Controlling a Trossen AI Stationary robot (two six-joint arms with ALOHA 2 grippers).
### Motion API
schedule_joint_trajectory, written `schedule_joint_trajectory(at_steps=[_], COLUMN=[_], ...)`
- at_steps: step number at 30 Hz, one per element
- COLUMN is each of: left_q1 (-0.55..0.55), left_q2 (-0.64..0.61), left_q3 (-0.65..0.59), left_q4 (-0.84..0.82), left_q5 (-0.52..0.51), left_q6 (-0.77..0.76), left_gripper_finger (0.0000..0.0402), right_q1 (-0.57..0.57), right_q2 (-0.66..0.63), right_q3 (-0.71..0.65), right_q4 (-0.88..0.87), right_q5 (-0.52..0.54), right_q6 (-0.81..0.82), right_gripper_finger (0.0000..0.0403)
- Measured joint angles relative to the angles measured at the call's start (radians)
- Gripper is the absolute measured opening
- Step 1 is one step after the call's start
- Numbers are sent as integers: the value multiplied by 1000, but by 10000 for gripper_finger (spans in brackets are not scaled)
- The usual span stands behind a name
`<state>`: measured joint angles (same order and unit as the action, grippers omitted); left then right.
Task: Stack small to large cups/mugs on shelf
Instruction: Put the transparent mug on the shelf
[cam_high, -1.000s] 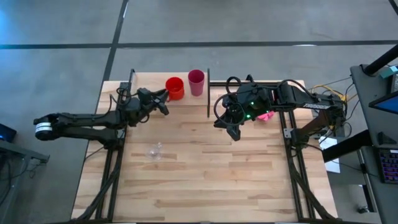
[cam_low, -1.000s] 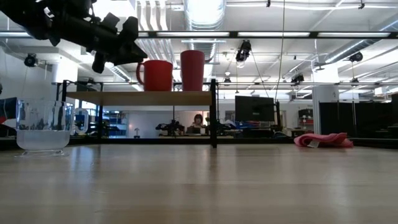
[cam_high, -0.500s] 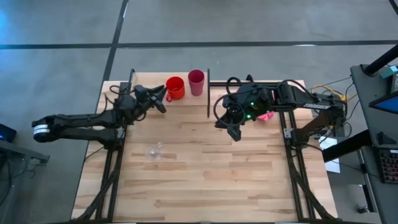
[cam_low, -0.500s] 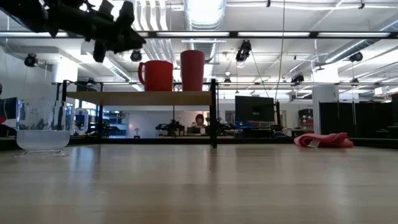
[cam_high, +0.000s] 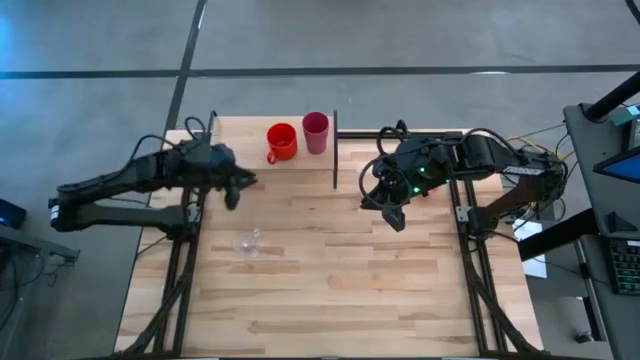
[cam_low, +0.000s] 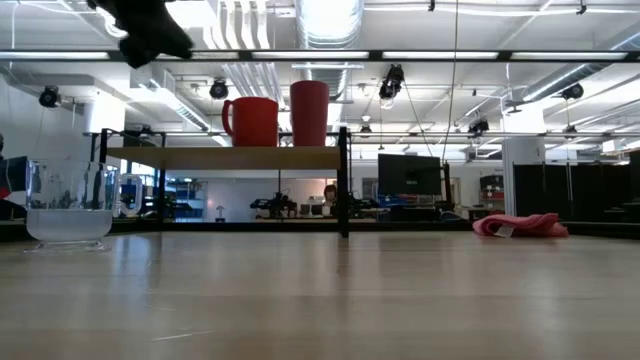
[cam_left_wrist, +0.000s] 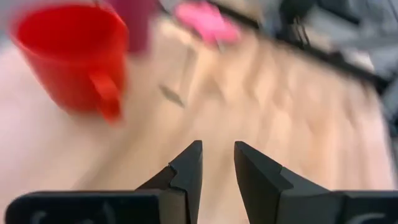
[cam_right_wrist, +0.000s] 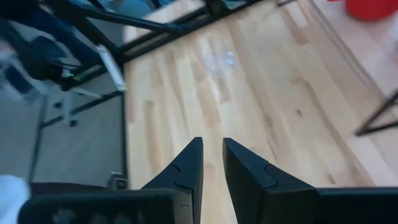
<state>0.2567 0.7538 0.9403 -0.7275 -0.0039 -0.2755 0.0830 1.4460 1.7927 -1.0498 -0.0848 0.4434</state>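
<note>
The red mug (cam_high: 281, 141) and the taller magenta-pink tumbler (cam_high: 315, 132) stand upright side by side on the wooden shelf (cam_low: 225, 158), the mug to the tumbler's left. The small clear glass cup (cam_high: 248, 243) stands on the tabletop, nearer and to the left; it also shows in the low view (cam_low: 68, 205). My left gripper (cam_high: 238, 186) is part open and empty, above the table to the left of the mug and nearer than it. My right gripper (cam_high: 392, 216) is part open and empty, right of the shelf's right post.
The shelf's thin black posts (cam_high: 334, 150) rise at its two ends. A pink cloth (cam_low: 520, 225) lies at the table's far right. Bare planks (cam_high: 330, 280) stretch across the table's middle and near side.
My left gripper has drawn back from the red mug's handle, going up and toward the table's left and near edges. The mug stays upright on the shelf. My right gripper has shifted a little toward the table's right and near edges.
</note>
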Motion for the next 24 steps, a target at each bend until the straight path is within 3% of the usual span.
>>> schedule_joint_trajectory(at_steps=[3, 9, 20, 24], left_q1=[-25, -113, -228, -227], left_q2=[51, 154, 261, 280], left_q3=[104, 154, 61, 7], left_q4=[-233, -480, -520, -441], left_q5=[94, 116, 133, 133], left_q6=[-18, -127, -85, -112], left_gripper_finger=[79, 79, 79, 79], right_q1=[0, 0, 0, 0], right_q2=[2, 15, 19, 19], right_q3=[0, 0, 0, 0], right_q4=[-40, -75, -73, -73], right_q5=[37, 67, 70, 70], right_q6=[-10, -31, -44, -43], right_gripper_finger=[56, 56, 56, 56])
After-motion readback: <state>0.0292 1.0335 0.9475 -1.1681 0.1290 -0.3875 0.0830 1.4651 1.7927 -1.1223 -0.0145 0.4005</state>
